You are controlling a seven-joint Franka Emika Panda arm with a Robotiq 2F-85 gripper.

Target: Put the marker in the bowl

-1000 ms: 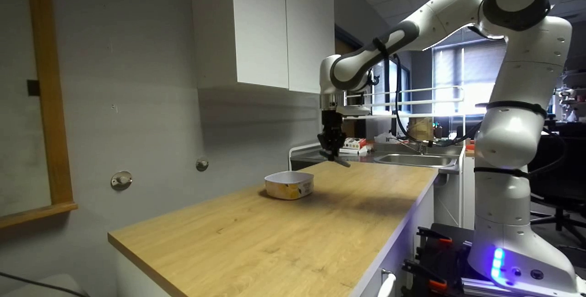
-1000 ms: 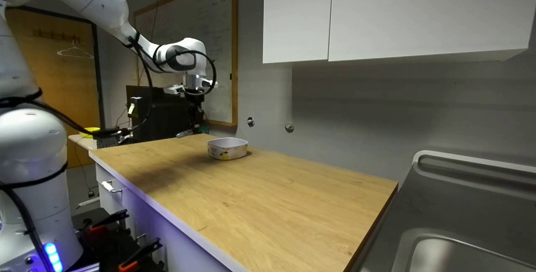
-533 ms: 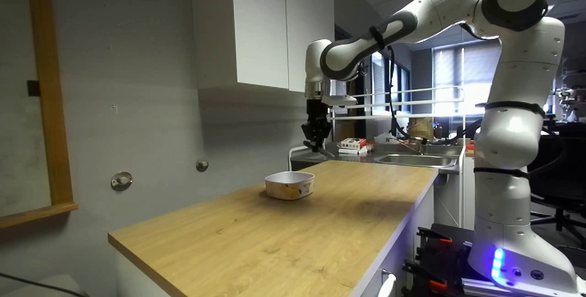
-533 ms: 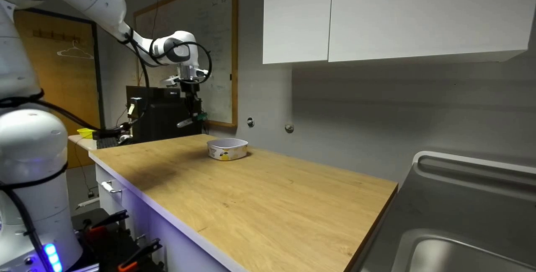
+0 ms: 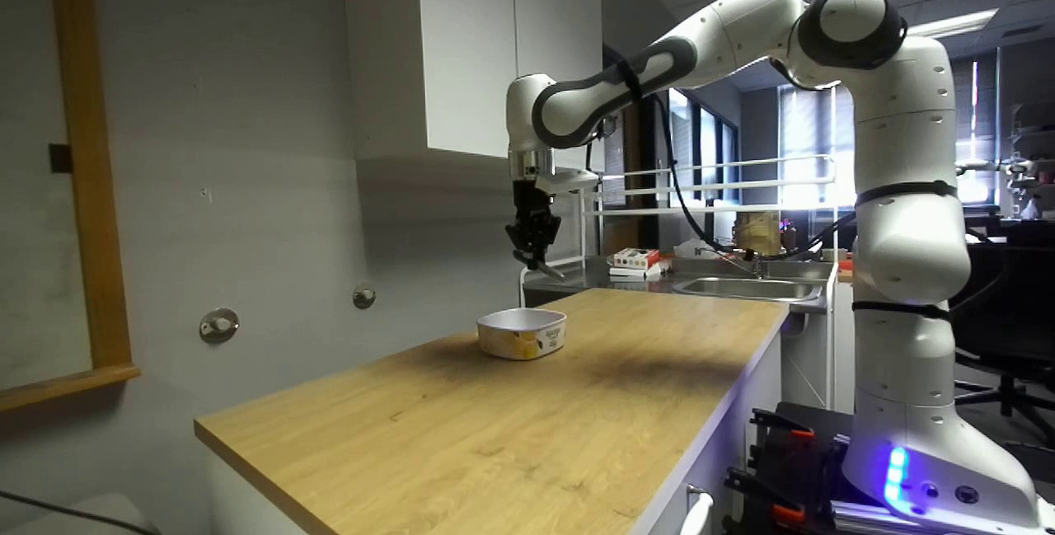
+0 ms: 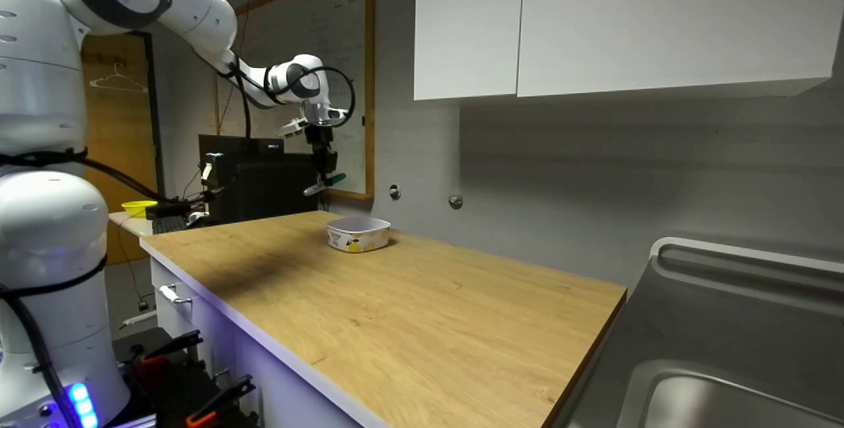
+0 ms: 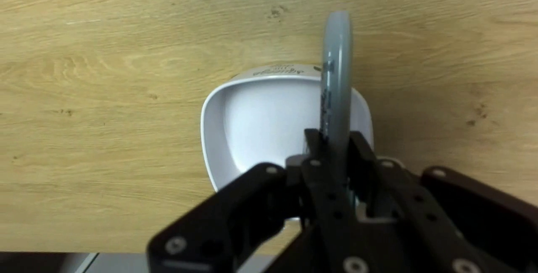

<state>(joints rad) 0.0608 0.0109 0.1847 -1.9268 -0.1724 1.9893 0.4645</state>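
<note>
The marker [image 7: 337,62] is a grey stick with a green end that shows in an exterior view [image 6: 336,179]. My gripper [image 7: 334,142] is shut on its middle and holds it in the air, slightly tilted. The white bowl [image 7: 265,117] has a yellow pattern on its outer wall and stands upright on the counter in both exterior views [image 5: 521,344] [image 6: 358,237]. In the wrist view the marker and fingers cover the bowl's right part. In both exterior views the gripper [image 5: 534,257] [image 6: 325,181] is above the bowl's height, with a gap between marker and rim.
The wooden counter [image 5: 461,428] carries the bowl near the wall. White cabinets [image 5: 474,49] hang above on the wall side. A sink [image 5: 746,288] and a small box [image 5: 636,259] are past the counter's far end. A yellow bowl [image 6: 138,208] stands on a desk behind.
The gripper has risen with the marker in it and moved left in an exterior view, coming over toward the bowl. The bowl has not moved.
</note>
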